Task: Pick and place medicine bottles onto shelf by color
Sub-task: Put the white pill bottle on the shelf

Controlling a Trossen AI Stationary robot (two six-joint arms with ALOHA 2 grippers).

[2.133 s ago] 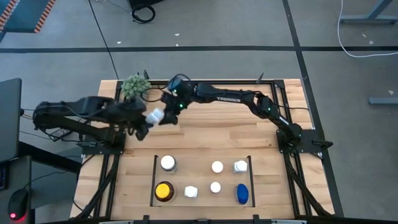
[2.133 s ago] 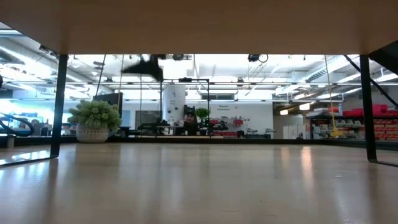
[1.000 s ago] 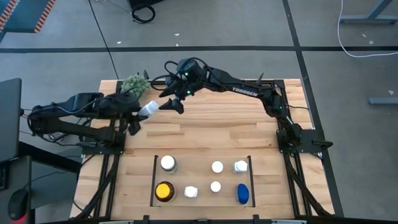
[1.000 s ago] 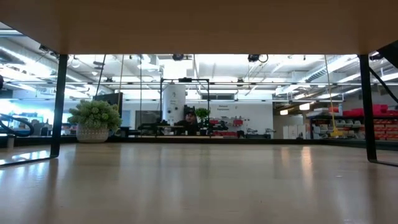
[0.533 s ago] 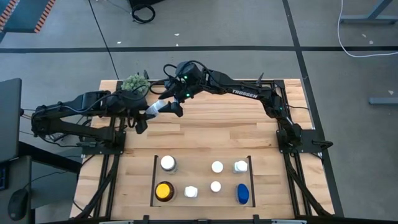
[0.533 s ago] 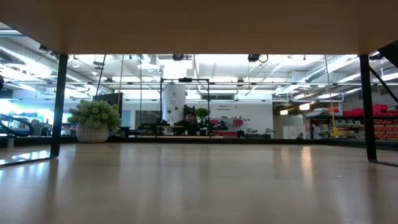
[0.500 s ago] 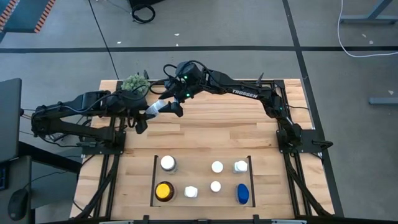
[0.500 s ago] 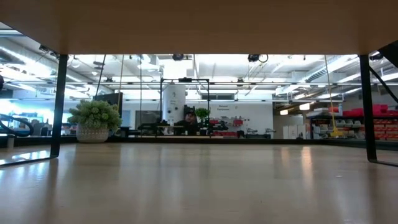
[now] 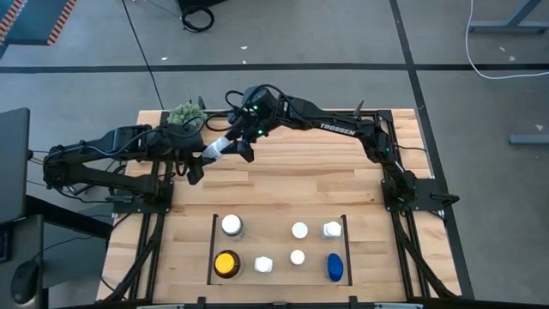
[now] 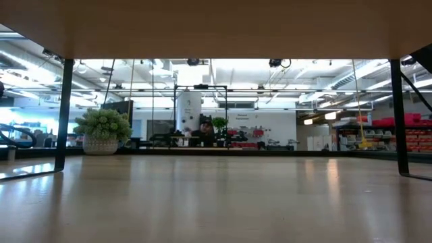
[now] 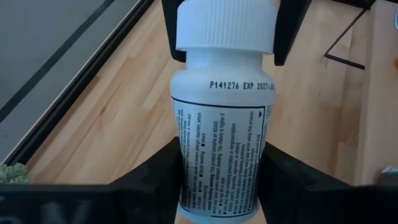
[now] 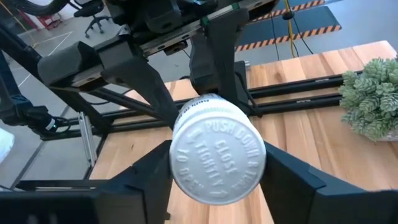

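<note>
White bottle (image 9: pixel 215 148) is hanging above the table's far-left corner, left gripper (image 9: pixel 199 160) clamping its body, right gripper (image 9: pixel 233 143) straddling its cap. Seven bottles are sitting on the shelf (image 9: pixel 212 249) already.

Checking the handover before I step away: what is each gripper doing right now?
Left gripper: closed on the body of the white-capped white medicine bottle.
Right gripper: fingers on either side of the bottle's cap; grip cannot be told.

The right gripper (image 9: pixel 238 146) now has its fingers around the cap of the white bottle (image 9: pixel 216 148), which the left gripper (image 9: pixel 196 160) holds still above the table's far left.
</note>
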